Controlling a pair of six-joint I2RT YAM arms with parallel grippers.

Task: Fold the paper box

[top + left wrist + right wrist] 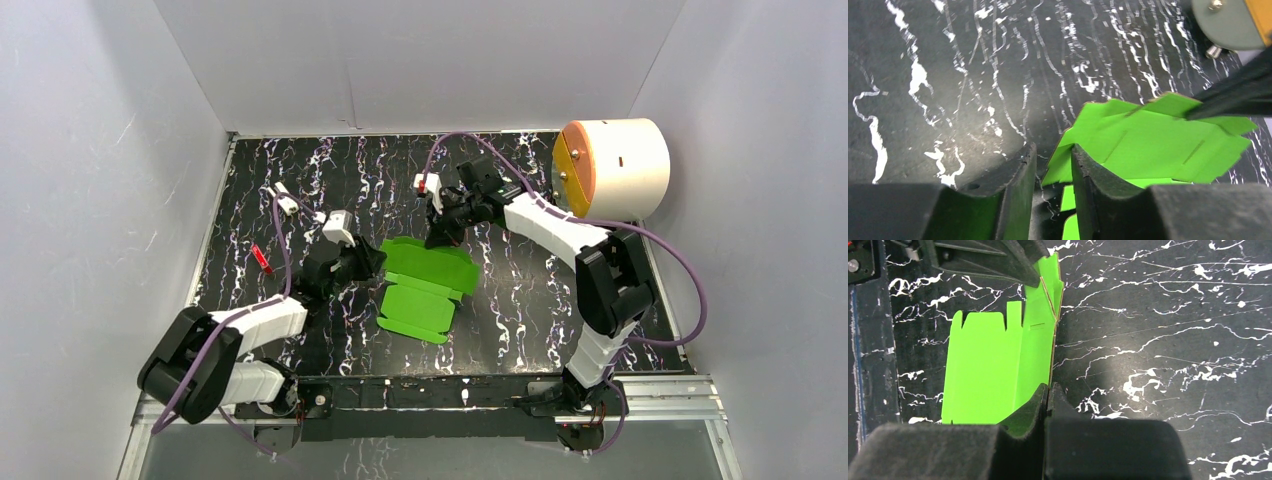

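Observation:
The paper box (425,285) is a bright green die-cut card sheet, partly folded, in the middle of the black marbled table. One panel lies flat and the far panel is raised. My right gripper (1049,387) is shut on the raised panel's edge, the thin card pinched between its pads; from above it (441,238) sits at the sheet's far side. My left gripper (1053,150) is at the sheet's left corner (1060,165), its jaws apart with a clear gap and the card's corner loose between them. It also shows in the top view (378,258).
A large white cylinder with an orange-yellow face (612,168) stands at the back right, close to the right arm. A small red object (262,258) and a white one (287,200) lie at the left. White walls close in the table.

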